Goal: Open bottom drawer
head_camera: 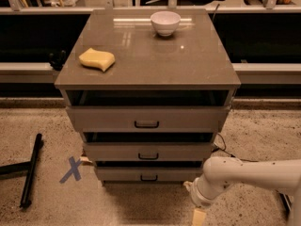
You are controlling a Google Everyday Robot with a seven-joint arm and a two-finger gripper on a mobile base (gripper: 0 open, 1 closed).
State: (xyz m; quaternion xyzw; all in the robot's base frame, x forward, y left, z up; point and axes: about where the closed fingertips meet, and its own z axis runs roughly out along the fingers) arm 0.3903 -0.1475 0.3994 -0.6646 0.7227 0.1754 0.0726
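At the foot of the grey-beige drawer cabinet (141, 51), the bottom drawer (122, 174) is sitting as the narrowest and shortest of three stacked fronts, its face set back from the two above. Its small black loop handle (149, 178) is showing at the centre. Each of the three fronts is carrying one such handle, and a dark gap is showing above each front.

Right of the cabinet's base, the white arm (244, 175) is reaching in low from the right edge. The gripper (198, 216) is hanging below the wrist, near the bottom drawer's right corner and apparently apart from it. It is mostly cut off by the lower edge, but it is spread open.

On the cabinet top, one white bowl (165, 22) is standing near the back edge and one yellow sponge (97, 59) is lying at the left. Left of the cabinet, one blue tape cross shaped like an X (71, 169) is lying on the speckled floor.
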